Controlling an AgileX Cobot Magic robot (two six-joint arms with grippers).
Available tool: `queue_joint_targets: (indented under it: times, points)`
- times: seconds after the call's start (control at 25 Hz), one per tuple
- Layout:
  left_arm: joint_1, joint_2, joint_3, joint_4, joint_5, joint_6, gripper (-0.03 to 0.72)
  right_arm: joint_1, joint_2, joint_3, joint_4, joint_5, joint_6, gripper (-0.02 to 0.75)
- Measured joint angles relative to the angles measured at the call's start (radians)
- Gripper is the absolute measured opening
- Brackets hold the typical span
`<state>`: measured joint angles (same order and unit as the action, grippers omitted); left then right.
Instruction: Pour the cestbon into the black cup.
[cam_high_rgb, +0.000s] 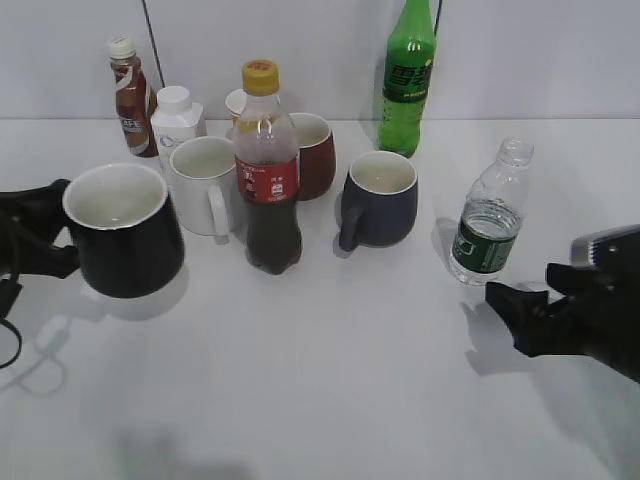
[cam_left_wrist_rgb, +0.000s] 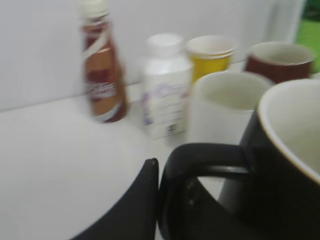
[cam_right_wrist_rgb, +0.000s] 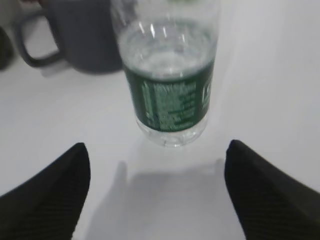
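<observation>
**Black mug held at the left, water bottle standing free at the right**

Over at 9 o'clock on the white table (cam_high_rgb: 330, 380), the left gripper (cam_high_rgb: 45, 235) is clamped on the loop handle of the glossy black mug with the white interior (cam_high_rgb: 125, 232). In the left wrist view one dark finger (cam_left_wrist_rgb: 135, 205) lies right against that handle, and the mug (cam_left_wrist_rgb: 280, 165) fills the right side, blurred. I cannot tell whether the mug's base touches the table.

At about 3 o'clock stands the small clear plastic water bottle with the dark green label band (cam_high_rgb: 490, 215), upright, uncapped, water reaching the top of the label. The right gripper (cam_high_rgb: 520, 315) sits just in front of it, near but apart. The right wrist view shows its 2 black fingers (cam_right_wrist_rgb: 50, 195) spread wide with the bottle (cam_right_wrist_rgb: 167, 75) between and beyond them, untouched.

Toward 12 o'clock, from the middle outward: a yellow-capped cola bottle with a red label (cam_high_rgb: 267, 170), a white mug (cam_high_rgb: 205, 185), a dark red mug (cam_high_rgb: 312, 155), a dark grey-blue mug (cam_high_rgb: 378, 200) and a tall green soda bottle (cam_high_rgb: 408, 80).
</observation>
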<state>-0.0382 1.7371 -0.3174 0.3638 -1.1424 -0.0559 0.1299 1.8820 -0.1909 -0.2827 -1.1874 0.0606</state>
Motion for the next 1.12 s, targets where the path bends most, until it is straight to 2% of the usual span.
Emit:
queue_joint_targets:
  times: [0.2,0.36,0.48,0.56,0.64,0.8,0.96,1.12]
  points:
    - [-0.107,-0.042,0.000,-0.043,0.000,-0.004,0.055,0.000,0.108,-0.111,-0.016,-0.005,0.000,0.661]
    - [-0.152,-0.075,0.000,-0.065,-0.001,-0.004,0.055,0.000,0.116,-0.199,-0.040,-0.012,0.013,0.664]
    - [-0.170,-0.083,0.001,-0.068,0.000,-0.004,0.055,0.000,0.117,-0.285,-0.106,0.014,0.058,0.662]
    - [-0.181,-0.088,0.001,-0.069,0.001,-0.004,0.055,0.000,0.117,-0.335,-0.139,0.070,0.075,0.614]
    - [-0.198,-0.093,0.001,-0.073,0.016,-0.004,0.055,0.000,0.117,-0.354,-0.145,0.091,0.079,0.493]
    - [-0.261,-0.126,0.000,-0.120,0.127,-0.004,0.055,0.003,0.112,-0.357,-0.162,0.106,0.079,0.492]
    - [-0.357,-0.183,-0.033,-0.166,0.346,-0.004,0.055,0.056,0.016,-0.353,-0.145,0.280,0.058,0.494]
    - [-0.476,-0.216,-0.116,-0.195,0.556,-0.004,0.055,0.190,-0.154,-0.350,-0.023,0.506,-0.109,0.494]
